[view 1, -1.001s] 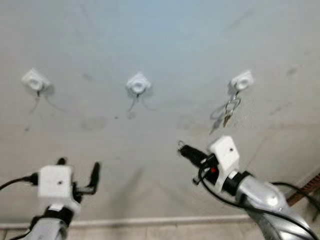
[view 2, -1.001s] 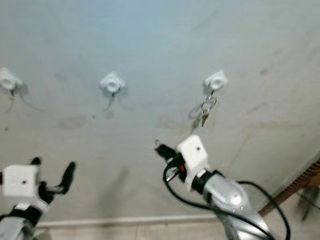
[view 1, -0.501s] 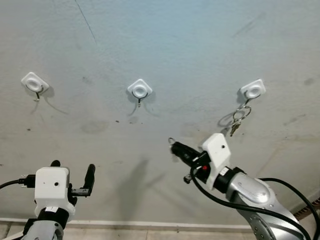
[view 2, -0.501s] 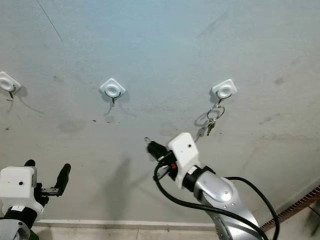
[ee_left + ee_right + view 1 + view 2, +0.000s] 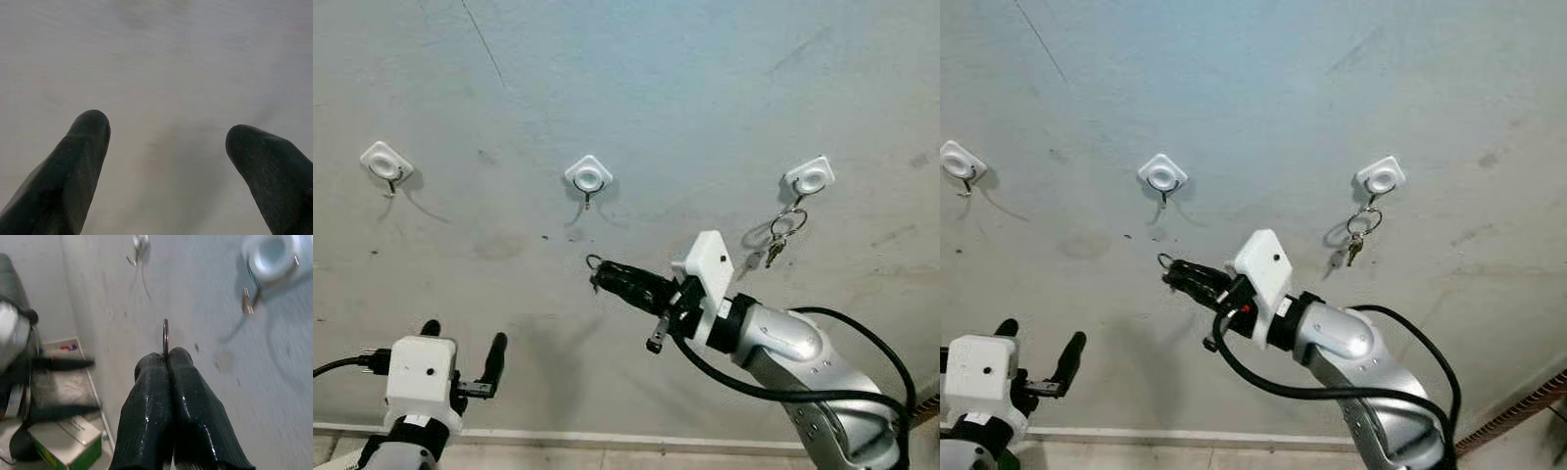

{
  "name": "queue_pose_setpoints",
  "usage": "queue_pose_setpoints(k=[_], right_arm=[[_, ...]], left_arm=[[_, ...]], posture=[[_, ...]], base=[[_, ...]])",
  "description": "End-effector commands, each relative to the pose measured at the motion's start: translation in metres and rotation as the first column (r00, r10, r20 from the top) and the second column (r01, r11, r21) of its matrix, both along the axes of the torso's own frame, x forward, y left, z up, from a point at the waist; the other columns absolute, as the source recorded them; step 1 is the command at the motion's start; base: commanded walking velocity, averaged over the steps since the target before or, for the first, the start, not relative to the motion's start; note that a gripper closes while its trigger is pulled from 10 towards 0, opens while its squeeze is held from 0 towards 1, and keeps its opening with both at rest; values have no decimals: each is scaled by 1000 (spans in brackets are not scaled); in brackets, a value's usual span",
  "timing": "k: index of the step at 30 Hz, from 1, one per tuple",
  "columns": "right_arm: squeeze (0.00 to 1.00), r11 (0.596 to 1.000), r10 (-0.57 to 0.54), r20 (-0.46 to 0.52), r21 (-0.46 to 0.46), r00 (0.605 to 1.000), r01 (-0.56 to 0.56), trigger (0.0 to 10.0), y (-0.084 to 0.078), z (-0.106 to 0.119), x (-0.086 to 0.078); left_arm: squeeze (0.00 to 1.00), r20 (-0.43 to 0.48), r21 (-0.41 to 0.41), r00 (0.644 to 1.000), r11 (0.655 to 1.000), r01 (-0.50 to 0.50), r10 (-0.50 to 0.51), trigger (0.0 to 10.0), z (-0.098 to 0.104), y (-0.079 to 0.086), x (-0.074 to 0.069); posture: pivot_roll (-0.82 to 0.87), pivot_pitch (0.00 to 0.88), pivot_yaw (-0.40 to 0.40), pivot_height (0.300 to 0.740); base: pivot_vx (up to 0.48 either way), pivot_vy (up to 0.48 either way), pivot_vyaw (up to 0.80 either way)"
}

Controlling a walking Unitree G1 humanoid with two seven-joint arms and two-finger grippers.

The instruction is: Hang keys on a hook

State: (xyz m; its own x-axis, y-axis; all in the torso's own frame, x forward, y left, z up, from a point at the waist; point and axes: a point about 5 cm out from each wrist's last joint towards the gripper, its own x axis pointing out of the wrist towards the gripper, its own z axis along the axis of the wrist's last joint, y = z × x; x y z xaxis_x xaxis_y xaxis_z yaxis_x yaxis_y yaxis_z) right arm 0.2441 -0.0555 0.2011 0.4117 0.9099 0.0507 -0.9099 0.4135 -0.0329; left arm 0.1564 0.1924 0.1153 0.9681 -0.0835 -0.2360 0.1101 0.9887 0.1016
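Observation:
Three white hooks are fixed on the grey wall: a left hook (image 5: 386,160), a middle hook (image 5: 588,176) and a right hook (image 5: 809,179). A bunch of keys (image 5: 779,235) hangs from the right hook. My right gripper (image 5: 599,276) is shut on a metal key ring (image 5: 594,261), a short way below the middle hook and not touching it. In the right wrist view the key ring (image 5: 166,335) sticks out from the shut fingertips (image 5: 155,363), with the middle hook (image 5: 271,257) ahead and to one side. My left gripper (image 5: 465,335) stands open low on the left, holding nothing.
A white baseboard (image 5: 607,438) runs along the foot of the wall. In the right wrist view a green and white box (image 5: 66,443) lies on the floor. A wooden edge (image 5: 1518,406) shows at the lower right.
My right gripper has moved left and slightly up along the wall with the key ring, from under the right hook to under the middle hook. The left arm has moved at about the same height.

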Motion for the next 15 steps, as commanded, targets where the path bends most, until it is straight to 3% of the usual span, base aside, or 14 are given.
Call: queue_pose_setpoints(k=[1,8,10,15], right_arm=[[0,999,28,13,16,1000,-28,10000,6,4,3],[0,998,56,31,35,998,-57,10000,15,9,9],[0,998,61,43,33,997,-62,10000,18,10,13],[0,997,68,49,31,997,-69,10000,21,10,16]], left_arm=[[0,-9,-28,999,999,31,-31,10000,-2,-2,0],[0,24,-6,997,997,77,-76,10000,1,-4,4],[0,64,45,995,996,79,-82,10000,2,-2,7],[0,134,69,983,990,119,-128,10000,6,-3,11]], posture=[[217,0,18,740],[217,0,20,740],[218,0,16,740],[221,0,10,740]], base=[[0,0,0],[0,0,0],[0,0,0],[0,0,0]])
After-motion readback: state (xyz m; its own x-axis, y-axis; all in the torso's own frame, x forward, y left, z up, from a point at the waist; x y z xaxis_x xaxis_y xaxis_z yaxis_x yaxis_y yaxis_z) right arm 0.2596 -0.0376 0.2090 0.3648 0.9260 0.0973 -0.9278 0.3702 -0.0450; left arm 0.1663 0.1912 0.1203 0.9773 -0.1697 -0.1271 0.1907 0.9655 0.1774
